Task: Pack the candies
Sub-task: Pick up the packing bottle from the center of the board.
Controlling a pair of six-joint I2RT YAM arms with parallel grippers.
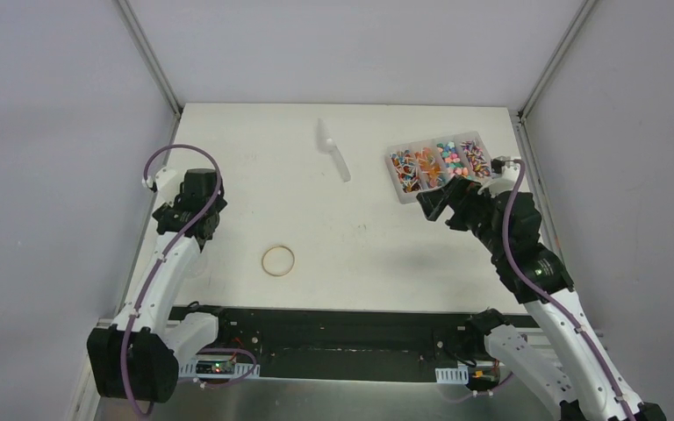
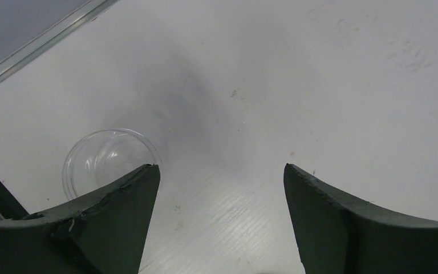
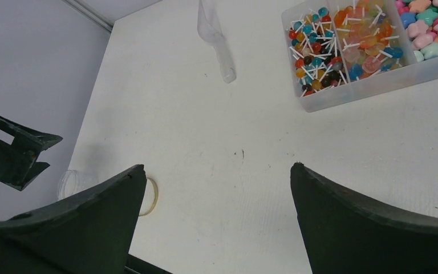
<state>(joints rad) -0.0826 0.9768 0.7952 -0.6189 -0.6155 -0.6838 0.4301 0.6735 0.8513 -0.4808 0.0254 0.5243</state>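
The candies (image 1: 440, 163) fill a clear compartment box (image 1: 401, 191) at the back right of the table: small lollipops (image 3: 315, 51), orange sweets (image 3: 365, 40) and pastel pieces (image 3: 433, 34). My right gripper (image 3: 217, 168) hangs open just in front of and left of the box, over bare table, with nothing between its fingers (image 1: 430, 203). My left gripper (image 2: 221, 171) is open at the left side of the table, also holding nothing. A small clear cup (image 2: 111, 162) stands just outside its left finger (image 2: 120, 205), apart from the gap. The cup (image 3: 74, 182) also shows in the right wrist view.
A clear plastic scoop (image 1: 334, 150) lies at the back middle of the table. A tan rubber-band ring (image 1: 278, 260) lies near the front edge. The metal frame rail (image 2: 40, 40) runs along the table's left side. Grey walls enclose the table.
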